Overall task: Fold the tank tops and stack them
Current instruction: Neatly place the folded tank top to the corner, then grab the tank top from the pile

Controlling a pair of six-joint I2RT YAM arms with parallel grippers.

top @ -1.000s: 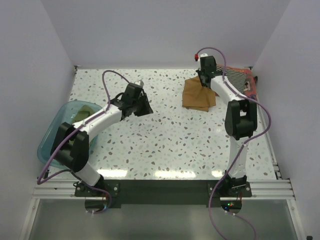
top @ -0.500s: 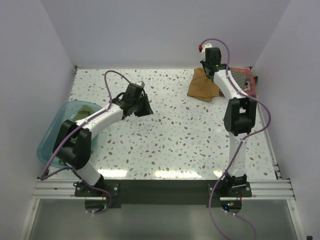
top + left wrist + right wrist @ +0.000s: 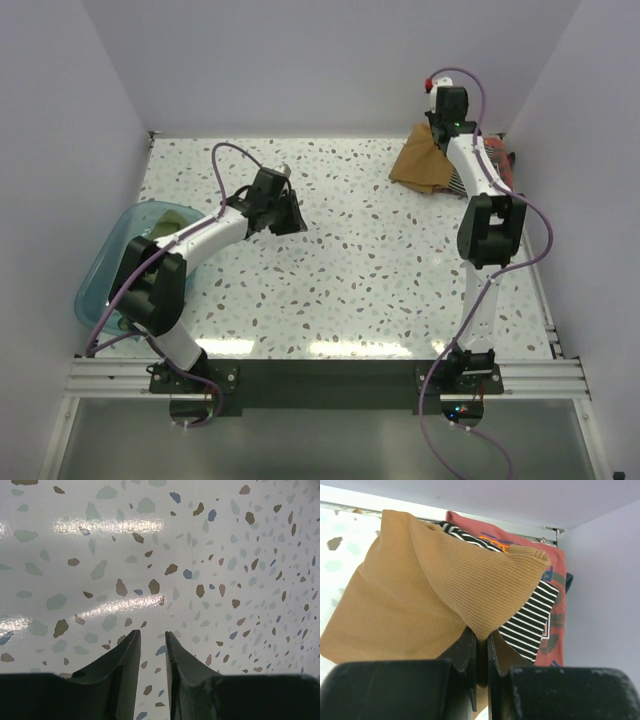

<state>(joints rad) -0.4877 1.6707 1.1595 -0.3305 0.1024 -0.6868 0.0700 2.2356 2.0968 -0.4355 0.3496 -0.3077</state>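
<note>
At far right corner: right gripper (image 3: 481,639) clamped shut on a fold of the tan-brown ribbed cloth tank top (image 3: 415,595), which hangs from it.
Behind it: black-and-white striped tank top (image 3: 532,617) lying on the reddish printed tank top (image 3: 556,587), beside the right wall.
Left gripper (image 3: 152,641): over the speckled white table (image 3: 350,270), jaws slightly apart, gripping nothing.
Left edge: translucent teal plastic tub (image 3: 98,285).

Bright, even overhead lighting, white glare streaks reflected on the glossy table (image 3: 210,540), soft faint shadows, wrist views blurred at the near bottom edge
</note>
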